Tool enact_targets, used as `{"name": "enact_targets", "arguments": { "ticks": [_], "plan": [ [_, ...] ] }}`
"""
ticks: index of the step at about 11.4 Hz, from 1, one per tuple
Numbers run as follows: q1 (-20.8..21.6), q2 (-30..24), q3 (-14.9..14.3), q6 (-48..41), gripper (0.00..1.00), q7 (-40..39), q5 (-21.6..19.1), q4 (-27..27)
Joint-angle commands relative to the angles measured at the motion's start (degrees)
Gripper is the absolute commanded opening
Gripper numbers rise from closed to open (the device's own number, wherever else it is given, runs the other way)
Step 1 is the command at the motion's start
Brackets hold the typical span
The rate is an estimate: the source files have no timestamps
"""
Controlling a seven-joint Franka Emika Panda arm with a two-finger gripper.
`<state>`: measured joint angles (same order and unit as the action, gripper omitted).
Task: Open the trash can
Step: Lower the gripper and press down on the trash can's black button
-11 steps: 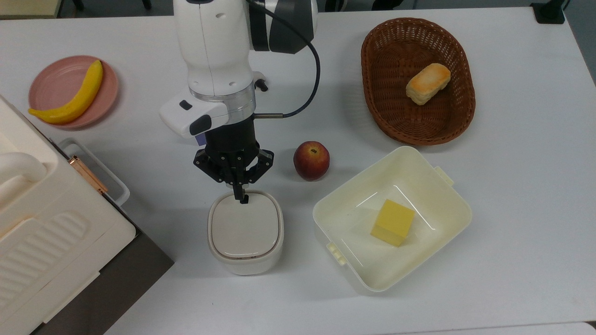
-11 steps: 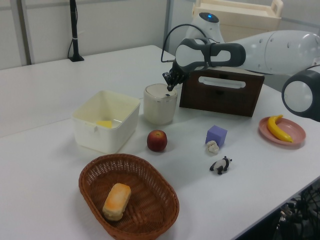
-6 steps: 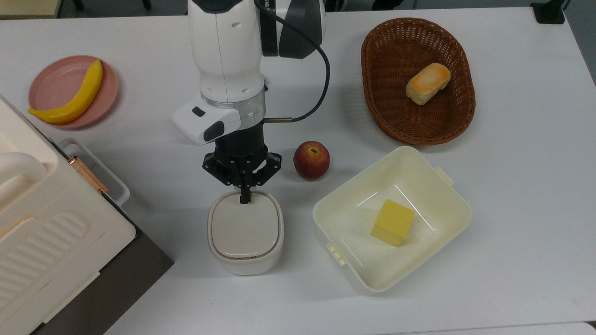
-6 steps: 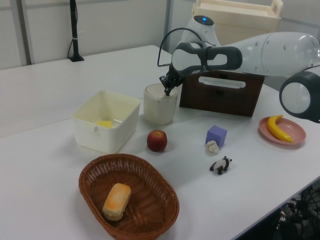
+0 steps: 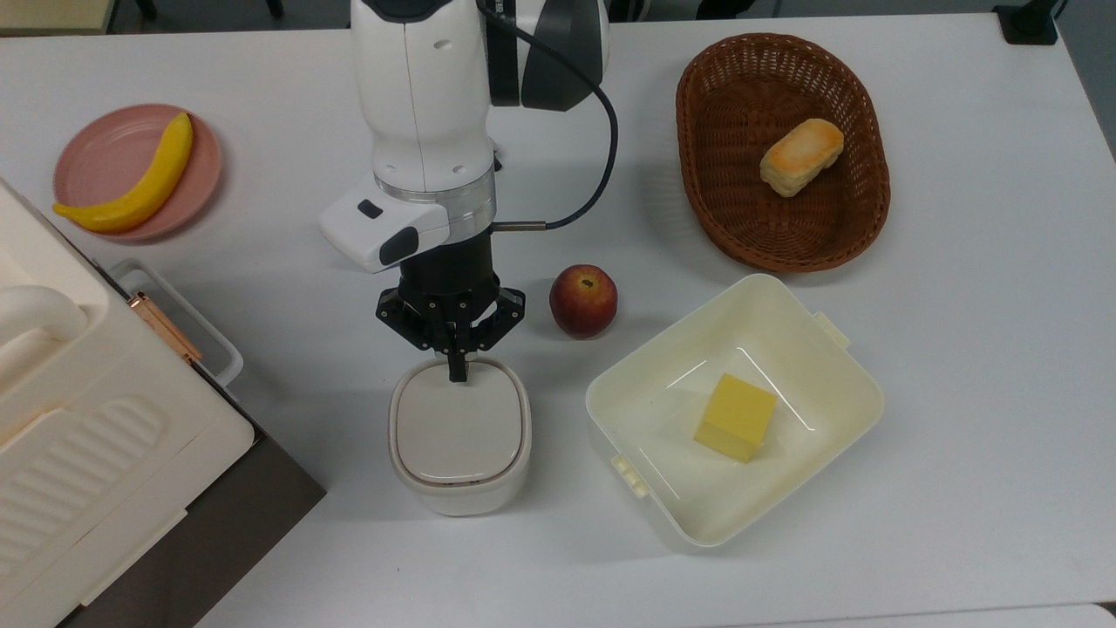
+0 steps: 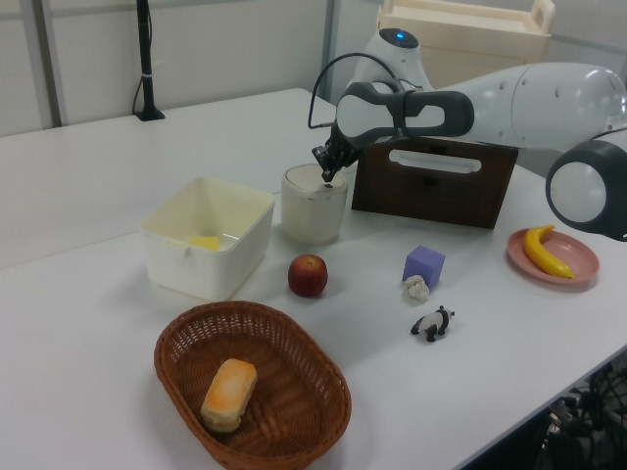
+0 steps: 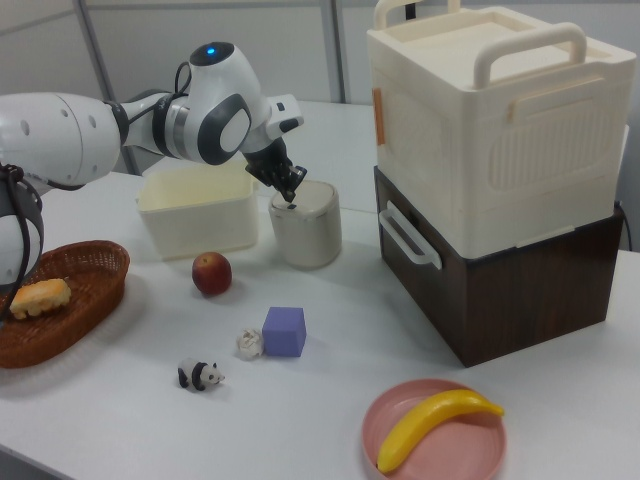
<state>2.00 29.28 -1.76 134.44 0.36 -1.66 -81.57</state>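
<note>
We see a white table (image 5: 959, 366) whose widest bare stretches lie along the top view's right edge and lower edge. At the top view's left edge stands a cream ribbed appliance (image 7: 490, 110) with a handle, stacked on a dark brown box (image 7: 520, 290); its corner reaches close to the bin. The arm (image 5: 427, 113) enters from the top view's upper edge and points down at the table's middle.

A brown wicker basket (image 5: 863, 209) sits near the top view's upper right, holding a bread roll (image 5: 801, 157). Below it is an open cream tub (image 5: 837, 419) with a yellow block (image 5: 735, 417) inside; the tub's near corner lies just beside the bin, with a narrow gap between them. A pink plate (image 5: 105, 153) at the top view's upper left carries a banana (image 5: 139, 187).

The bin (image 5: 459, 434), white with a flat greyish lid, stands at the table's middle, between the appliance and the tub; the lid lies flat and closed. The gripper (image 5: 457, 373) hangs over the lid's rear edge, its fingers drawn together into one narrow tip that grasps nothing and hovers just above the lid at its edge nearest the arm.

An apple (image 5: 583, 301) rests just beside the gripper linkage on the top view's right, apart from bin and tub. In the right view, a purple cube (image 7: 284, 331), a small pale lump (image 7: 249, 344) touching or nearly touching it, and a panda figure (image 7: 199, 375) lie on the open table in front of the bin.
</note>
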Motion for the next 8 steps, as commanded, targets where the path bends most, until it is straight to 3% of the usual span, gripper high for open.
{"name": "enact_targets", "arguments": {
  "ticks": [1, 8],
  "plan": [
    [0.8, 0.8, -1.1, 0.6, 0.0, -0.7, 2.4, 1.1],
    [0.9, 2.0, -1.1, 0.6, 0.0, -0.7, 4.2, 1.1]
  ]
}}
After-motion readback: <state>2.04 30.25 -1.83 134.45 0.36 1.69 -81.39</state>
